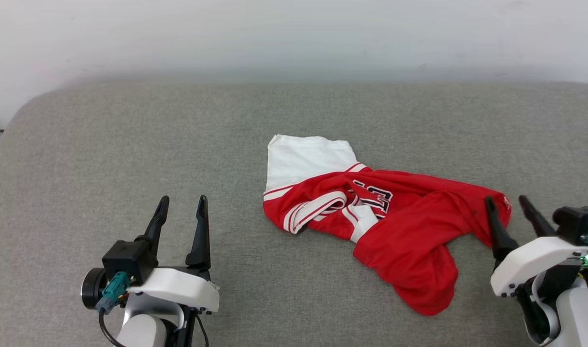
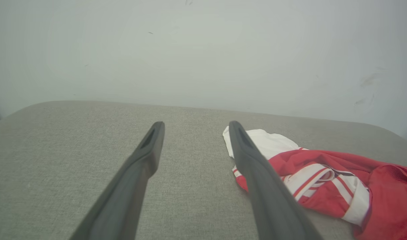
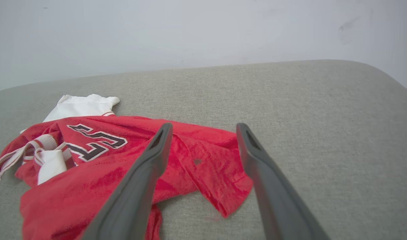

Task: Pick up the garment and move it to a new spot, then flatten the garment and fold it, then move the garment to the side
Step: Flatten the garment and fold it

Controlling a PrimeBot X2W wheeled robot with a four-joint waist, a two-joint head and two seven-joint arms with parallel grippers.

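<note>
So the shirt is lying bunched up on the grey cushion, a bit right of the middle in the head view. Its long axis runs roughly from 10 o'clock, where the white sleeve pokes out, down to 4 o'clock, where the red body piles up.

The right gripper is clearly the closer one. Its fingers are spread, nothing pinched, and the shirt's red corner sits between them in the wrist view. I can't tell if the tips touch the cloth. The rest of the shirt is off at its 9 to 10 o'clock.

The left gripper is also spread and empty, well apart, with the shirt at about its 2 o'clock.

There's plenty of bare cushion at 9 and 12 o'clock of the shirt before the wall. My guess is it needs spreading flat next, and the sleeve end would suit the left arm.
</note>
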